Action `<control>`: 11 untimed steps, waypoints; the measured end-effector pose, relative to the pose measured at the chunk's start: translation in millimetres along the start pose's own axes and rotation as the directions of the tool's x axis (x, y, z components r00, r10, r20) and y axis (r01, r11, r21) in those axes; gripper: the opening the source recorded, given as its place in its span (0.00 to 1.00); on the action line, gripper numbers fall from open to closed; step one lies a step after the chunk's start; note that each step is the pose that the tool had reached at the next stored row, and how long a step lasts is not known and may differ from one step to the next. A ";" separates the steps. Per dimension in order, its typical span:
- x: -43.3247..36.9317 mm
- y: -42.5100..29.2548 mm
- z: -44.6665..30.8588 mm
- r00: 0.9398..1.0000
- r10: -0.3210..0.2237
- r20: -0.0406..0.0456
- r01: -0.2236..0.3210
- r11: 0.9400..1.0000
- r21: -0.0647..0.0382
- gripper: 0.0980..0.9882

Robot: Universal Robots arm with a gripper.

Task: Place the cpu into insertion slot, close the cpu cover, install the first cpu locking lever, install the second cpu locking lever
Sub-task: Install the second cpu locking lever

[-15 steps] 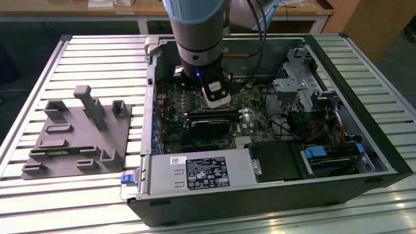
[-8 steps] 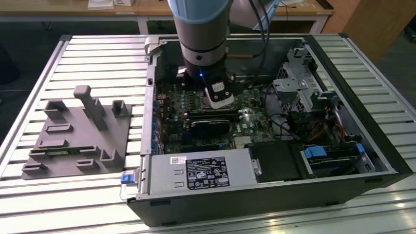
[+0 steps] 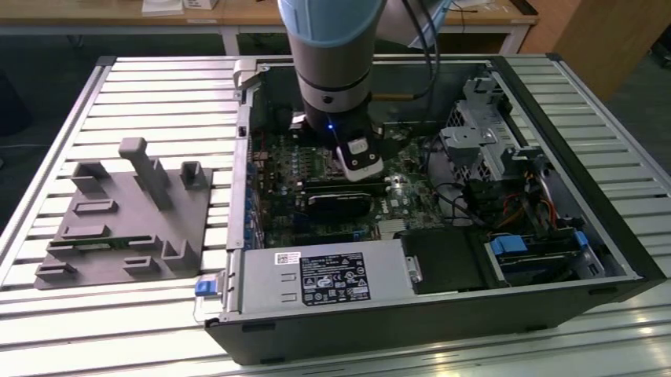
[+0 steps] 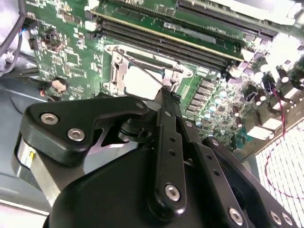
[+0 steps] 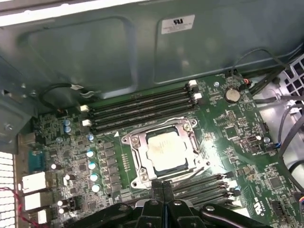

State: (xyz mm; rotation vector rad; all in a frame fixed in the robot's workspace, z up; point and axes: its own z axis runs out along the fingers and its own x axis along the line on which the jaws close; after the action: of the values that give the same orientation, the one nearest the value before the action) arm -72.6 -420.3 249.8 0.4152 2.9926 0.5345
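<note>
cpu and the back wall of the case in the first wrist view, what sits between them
In the first wrist view, a bank of long black memory slots lies on the green board between the cpu and the grey case wall.

Open air above the cpu (image 5: 164, 151) and its closed cpu cover (image 5: 137, 159); memory slots (image 5: 142, 107) flank both sides, chassis wall (image 5: 95, 52) looms beyond.

No legible fine print on the power supply label (image 3: 333, 278) or case sticker (image 5: 177, 23).
</note>
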 end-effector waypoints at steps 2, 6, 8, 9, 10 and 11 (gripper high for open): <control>-1.8 -2.0 2.4 1.000 0.001 -0.001 -0.001 1.000 0.000 0.01; -3.7 -4.8 8.2 1.000 0.003 -0.006 -0.003 1.000 0.002 0.01; -3.9 -6.1 11.4 1.000 0.004 -0.010 -0.004 1.000 0.003 0.01; -3.9 -6.7 13.0 1.000 0.005 -0.012 -0.005 1.000 0.004 0.01; -3.8 -7.4 14.7 1.000 0.006 -0.014 -0.006 1.000 0.004 0.01; -3.8 -7.9 16.2 1.000 0.006 -0.016 -0.006 1.000 0.005 0.01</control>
State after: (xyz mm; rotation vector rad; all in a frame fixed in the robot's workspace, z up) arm -69.0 -423.2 231.9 0.4226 3.0095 0.5338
